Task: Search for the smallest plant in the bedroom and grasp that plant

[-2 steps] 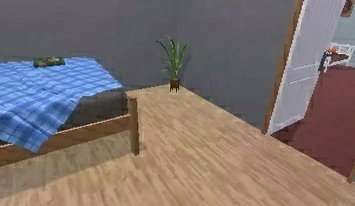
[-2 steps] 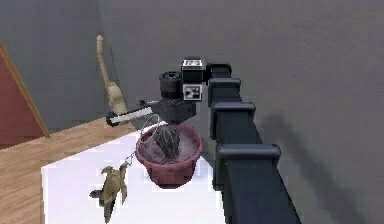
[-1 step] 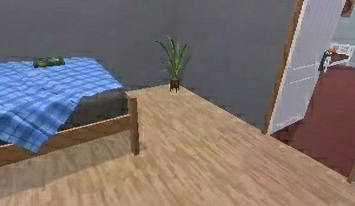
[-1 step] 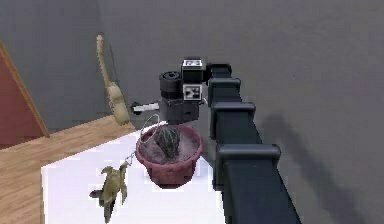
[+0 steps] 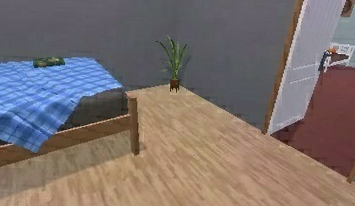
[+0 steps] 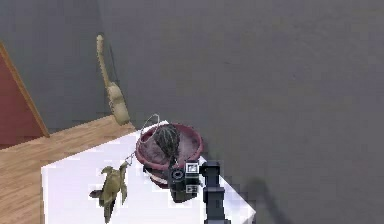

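Forward view: we see a potted plant (image 5: 173,63) with long thin green leaves in a small dark pot. It stands on the wood-plank floor (image 5: 203,162) in the corner of the grey walls, past the bed's foot. The bed (image 5: 46,95) has a wooden frame, a dark mattress and a blue plaid blanket hanging over the edge, with a flat green thing (image 5: 49,61) on top. A white panelled door (image 5: 310,57) stands ajar at the right, with dark red floor beyond it.

Arm side view: a flat white surface (image 6: 65,195) by a grey wall. On it are a round maroon pot (image 6: 170,150) with a dark tuft and thin wiry stems, and, a little apart, a small olive-green leafy sprig (image 6: 112,188). The dark square arm bar (image 6: 213,200) ends at the pot's near rim. The claw (image 6: 172,180) shows right at the pot, so we cannot tell whether it touches or holds anything. A pale bat-shaped stick (image 6: 110,80) leans on the wall behind.
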